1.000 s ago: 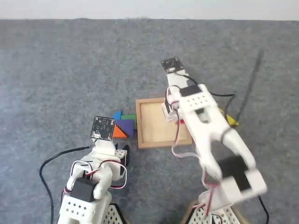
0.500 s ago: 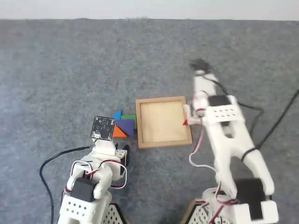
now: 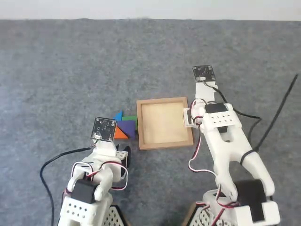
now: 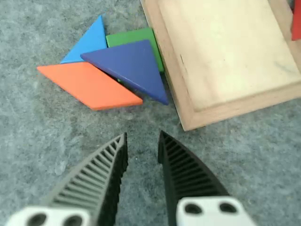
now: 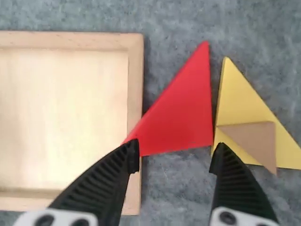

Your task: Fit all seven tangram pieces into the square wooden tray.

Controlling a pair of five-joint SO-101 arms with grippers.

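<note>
The right gripper (image 5: 178,149) has swung off the tray (image 5: 135,94) to just past its right rim. Jaws wide and empty, it straddles the red triangle (image 5: 183,122), whose corner overlaps that rim, seemingly lined up for a grab. The left gripper (image 4: 142,141), slightly parted and empty, hangs off the tray's left side near the orange piece (image 4: 89,86).

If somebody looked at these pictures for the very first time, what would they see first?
Probably the pale wooden tray in the middle of the grey table, with bright pieces on both sides of it. A red triangle lies right beside the tray, between the open fingers of the right gripper, with a yellow triangle next to it. On the other side, an orange piece and a dark blue triangle lie in front of the left gripper.
</note>
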